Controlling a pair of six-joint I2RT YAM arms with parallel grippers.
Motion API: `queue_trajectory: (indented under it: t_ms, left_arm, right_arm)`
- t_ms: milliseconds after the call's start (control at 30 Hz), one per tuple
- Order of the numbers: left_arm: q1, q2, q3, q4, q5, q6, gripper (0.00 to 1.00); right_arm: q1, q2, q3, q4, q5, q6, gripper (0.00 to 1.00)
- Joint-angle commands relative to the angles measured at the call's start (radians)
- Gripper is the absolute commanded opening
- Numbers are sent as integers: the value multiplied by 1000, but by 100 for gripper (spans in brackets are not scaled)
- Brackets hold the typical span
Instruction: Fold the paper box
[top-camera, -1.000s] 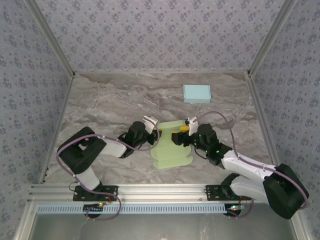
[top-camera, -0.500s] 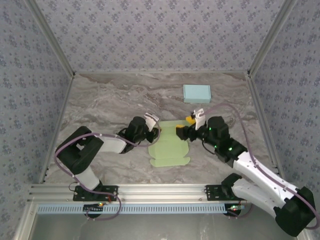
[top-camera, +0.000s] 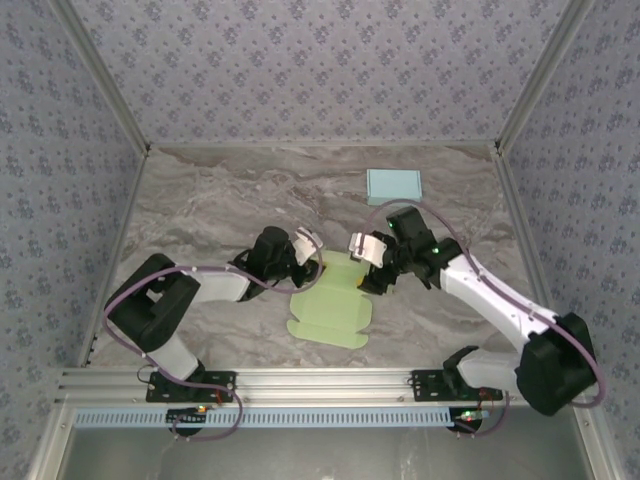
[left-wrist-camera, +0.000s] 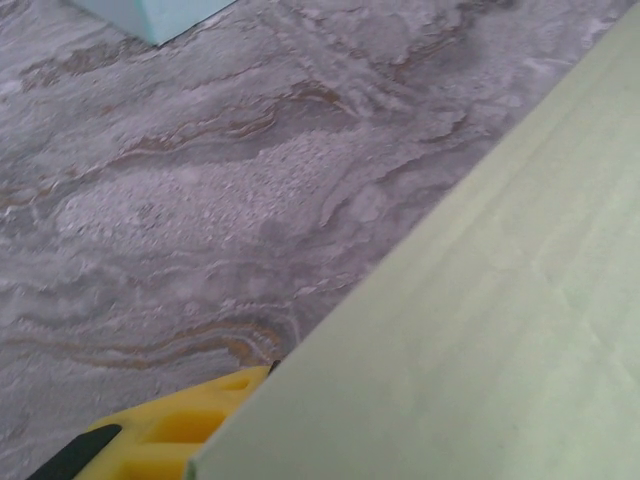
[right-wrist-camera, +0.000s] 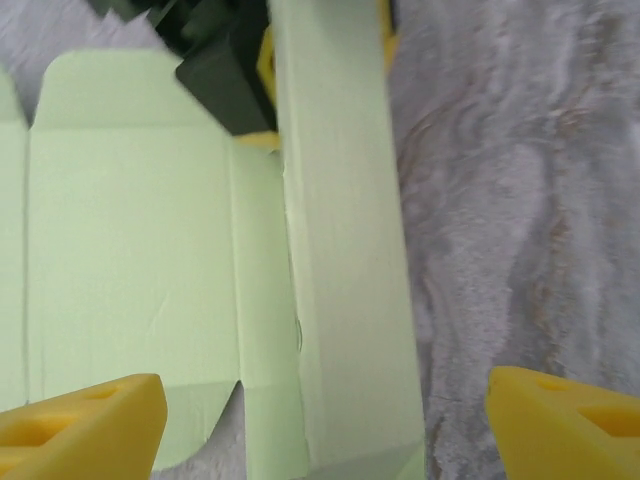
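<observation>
Grey marbled tabletop; the pale green flat card box blank lies at its middle. The left gripper pinches the blank's raised side wall, likely to hold the crease; the right gripper hangs spread astride that wall; a light blue closed box sits well beyond the blank, with bare table off its other edges.

The paper box runs off the left wrist view's right and bottom edges, hiding all but a sliver of one yellow finger of the left gripper. There the blue box, near the tabletop's far edge, is clipped to a corner.
</observation>
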Motion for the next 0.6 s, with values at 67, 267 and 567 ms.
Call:
queue_trajectory:
  t_ms: [67,267,567]
  left_arm:
    - [8,33,33,9,92,111,35]
    - [8,54,25,64,70,127,36]
    - [9,69,-2,126,28,119,40]
  right_arm:
    - [-74,120,183,-242,-173,-124,87]
    - [-70,293,275,-341,-254,-61,84]
    - [-28,398,291,-324,-209,7,72]
